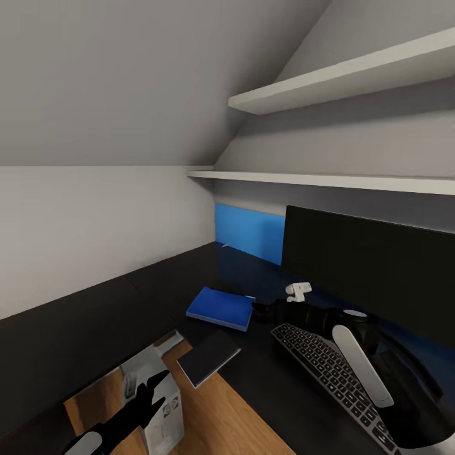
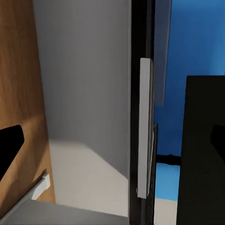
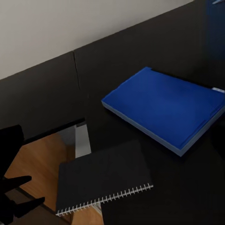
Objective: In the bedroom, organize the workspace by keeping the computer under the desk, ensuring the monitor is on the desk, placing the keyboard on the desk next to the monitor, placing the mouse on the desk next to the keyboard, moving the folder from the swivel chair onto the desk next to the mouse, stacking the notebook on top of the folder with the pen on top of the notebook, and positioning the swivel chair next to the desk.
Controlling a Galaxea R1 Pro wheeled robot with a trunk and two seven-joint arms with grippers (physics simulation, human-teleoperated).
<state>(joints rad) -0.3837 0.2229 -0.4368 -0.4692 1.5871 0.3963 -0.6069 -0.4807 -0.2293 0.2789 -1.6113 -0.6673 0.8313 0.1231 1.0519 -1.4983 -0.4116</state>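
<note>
The black glossy desk [image 1: 95,316] wraps the corner and fills the lower half of the head view. The blue folder [image 1: 220,308] lies flat on it just left of centre, in front of the blue back panel [image 1: 249,230]. Just below it, toward the desk's inner edge, a dark spiral-bound notebook [image 1: 208,357] lies flat with one end hanging out over the wood floor [image 1: 215,417] — near the folder but not touching it. In the right wrist view the same pair show, the folder [image 3: 164,108] at centre right and the notebook [image 3: 103,178] below it, its wire binding along the lower edge.

At the right of the head view the monitor [image 1: 373,272] stands on the desk, its screen dark, and the keyboard [image 1: 335,379] lies slantwise in front of it at lower right. The right arm [image 1: 354,341] reaches in from the lower right across the keyboard, its dark gripper [image 1: 265,311] ending just beside the folder's right edge; I cannot tell how wide that claw stands.

At the lower left, in the gap under the desk, the pale computer [image 1: 158,404] stands on the floor, and the left gripper [image 1: 151,393] hangs in front of it with its black fingers spread apart, holding nothing. Two white shelves [image 1: 341,82] run along the wall at upper right.
</note>
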